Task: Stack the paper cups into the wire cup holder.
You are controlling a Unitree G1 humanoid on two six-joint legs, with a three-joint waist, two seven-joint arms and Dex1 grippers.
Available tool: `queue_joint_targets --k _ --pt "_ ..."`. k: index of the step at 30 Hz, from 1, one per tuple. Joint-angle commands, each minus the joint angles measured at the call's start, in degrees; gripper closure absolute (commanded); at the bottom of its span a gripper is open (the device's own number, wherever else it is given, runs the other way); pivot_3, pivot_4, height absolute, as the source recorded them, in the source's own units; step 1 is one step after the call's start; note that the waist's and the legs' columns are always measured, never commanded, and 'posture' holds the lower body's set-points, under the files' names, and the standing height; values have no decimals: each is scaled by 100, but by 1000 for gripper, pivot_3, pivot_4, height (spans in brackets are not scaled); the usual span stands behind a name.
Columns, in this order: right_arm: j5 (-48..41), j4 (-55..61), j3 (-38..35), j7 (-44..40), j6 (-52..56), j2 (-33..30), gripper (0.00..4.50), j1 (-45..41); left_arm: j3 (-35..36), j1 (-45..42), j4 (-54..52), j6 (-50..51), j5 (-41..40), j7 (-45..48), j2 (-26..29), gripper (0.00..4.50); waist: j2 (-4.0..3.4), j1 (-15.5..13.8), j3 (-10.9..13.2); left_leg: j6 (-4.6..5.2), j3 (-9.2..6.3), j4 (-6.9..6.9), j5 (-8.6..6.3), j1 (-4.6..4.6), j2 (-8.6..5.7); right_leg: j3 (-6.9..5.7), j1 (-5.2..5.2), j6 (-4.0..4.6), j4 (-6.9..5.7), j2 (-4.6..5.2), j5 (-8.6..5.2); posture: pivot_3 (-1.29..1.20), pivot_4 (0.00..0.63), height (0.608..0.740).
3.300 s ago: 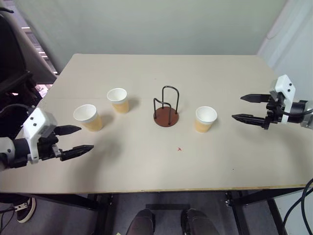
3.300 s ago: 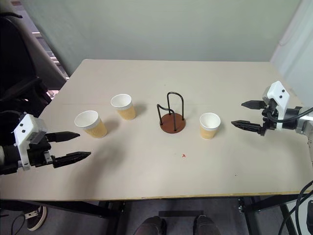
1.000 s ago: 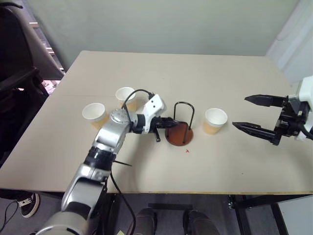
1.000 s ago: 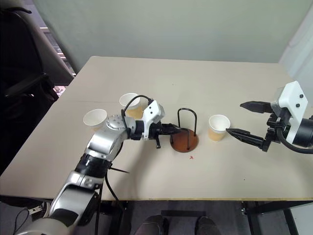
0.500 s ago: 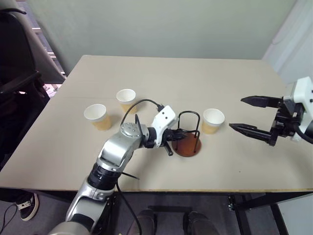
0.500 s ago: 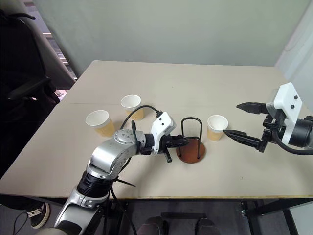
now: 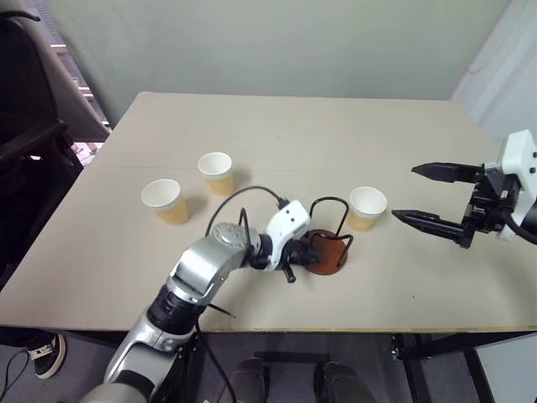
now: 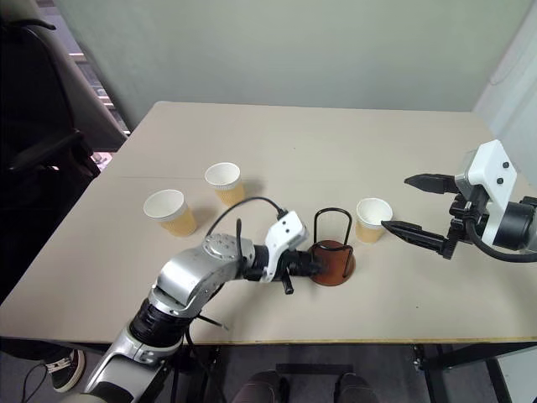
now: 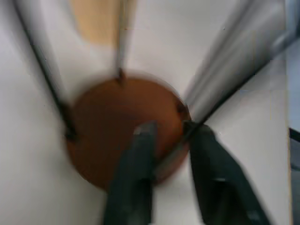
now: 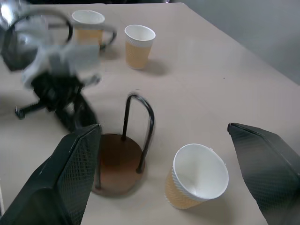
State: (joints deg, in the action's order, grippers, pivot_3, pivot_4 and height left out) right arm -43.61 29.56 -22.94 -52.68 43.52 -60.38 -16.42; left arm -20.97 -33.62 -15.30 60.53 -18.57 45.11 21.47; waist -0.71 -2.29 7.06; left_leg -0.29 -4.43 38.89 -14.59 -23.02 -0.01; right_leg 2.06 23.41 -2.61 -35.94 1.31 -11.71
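The wire holder, a brown disc with black loops, stands toward the near edge of the worktop, whose far half lies bare. The left pincer, fingers narrowly parted, straddles its rim. Three tan cups stand upright apart from it; the right pincer hovers wide open near the right edge.

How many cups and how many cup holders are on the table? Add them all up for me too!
Cups: 3
Holders: 1
Total: 4
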Motion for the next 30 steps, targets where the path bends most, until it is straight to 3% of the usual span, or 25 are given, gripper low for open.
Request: queue_joint_targets --k 1,5,12,19,21,24,30 --pt "6 28 39 30 -111 -25 0 -134 57 -75 -255 80 -200 55 62 1939 -1 0 0 -1 0 -2 -1 1 0 0 0 0 0 0 0 0 150 740" --pt "218 -104 310 -46 -221 -100 0 -176 94 31 -578 -107 -467 498 567 590 -1 1 0 -7 0 -15 -6 3 0 0 8 1 0 -1 0 0 150 740" --pt "1582 -957 1807 -459 -1032 -308 0 -664 829 194 -562 -1083 -577 910 1384 590 -2 26 0 -8 0 -27 -10 8 4 0 15 4 0 -1 -1 0 150 740" --pt "2352 -2074 2977 -1096 -1725 328 0 -1682 1815 189 34 -1860 -636 1146 1961 590 -3 72 0 44 -1 -31 -40 7 10 -2 31 20 -7 -2 10 0 150 740" --pt "2765 -2455 3345 -1262 -2017 485 0 -1920 1922 -42 592 -2545 -137 884 2127 590 -4 68 0 41 -1 -43 -38 5 12 -4 39 26 -8 -3 13 0 150 740" --pt "3325 -3087 3738 -1393 -2446 685 0 -2182 2204 -462 1086 -2814 -26 629 2166 590 1 48 3 43 -11 -44 -39 -4 16 -16 44 35 -6 -2 16 0 150 740" --pt "3897 -3842 4024 -1584 -2993 985 0 -2361 2313 -155 125 -2611 -583 1725 3043 590 0 80 3 -13 -9 -54 -29 -22 17 -18 64 50 4 0 10 0 150 740"
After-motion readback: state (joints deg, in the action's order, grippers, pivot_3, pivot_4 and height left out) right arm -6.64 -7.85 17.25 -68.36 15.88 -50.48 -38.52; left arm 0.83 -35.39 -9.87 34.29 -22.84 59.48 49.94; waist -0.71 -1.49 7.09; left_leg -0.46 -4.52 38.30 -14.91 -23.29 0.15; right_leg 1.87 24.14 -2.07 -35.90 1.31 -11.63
